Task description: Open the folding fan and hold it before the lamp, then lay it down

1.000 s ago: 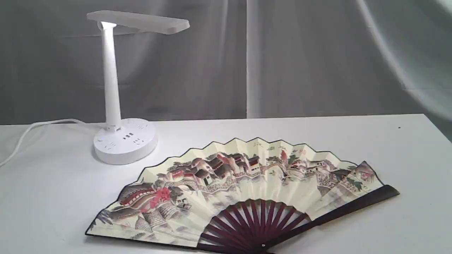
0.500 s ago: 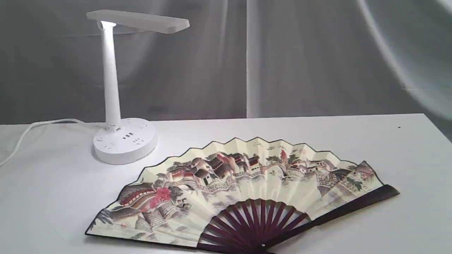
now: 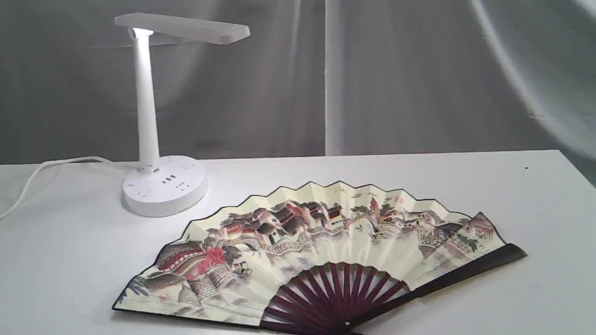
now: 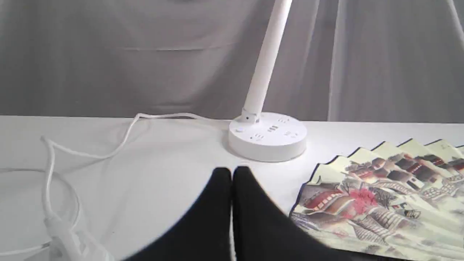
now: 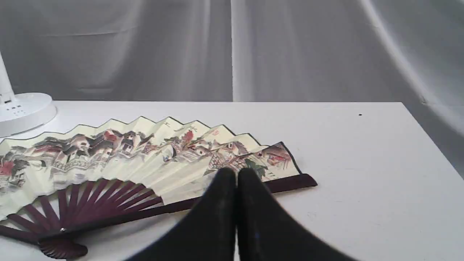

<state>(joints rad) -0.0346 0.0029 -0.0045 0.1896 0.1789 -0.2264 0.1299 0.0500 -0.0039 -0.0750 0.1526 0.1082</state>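
looking first from the exterior view: folding fan (image 3: 326, 232) fully spread and flat on the white tabletop (image 3: 535, 195), painted side up, pivot at the near edge, scalloped rim toward the back, widest span running side to side. lamp (image 3: 148, 102) upright at the back left, round base near the fan's left shoulder yet apart from it, cord (image 3: 42, 170) trailing off left. no arm or claw in sight here. turning to the left wrist view: left claw (image 4: 232, 175) clenched, both black fingers pressed together with nothing between; lamp base straight ahead of the tips, fan's left end off to one side and not touched. turning to the right wrist view: right claw (image 5: 236, 175) likewise clenched and empty, tips pointing over the dark guard stick (image 5: 290, 181) at the fan's right end, whether clear of it or grazing it hard to tell from this angle. judging from this lie: opened, laid down, task most likely at its end or within a retreat of it. for any regrasp: better taken by the right arm, much nearer to that guard stick, coming in across the stick's length rather than along it, claw released first; left arm better placed for the lamp side and the fan's left end only.
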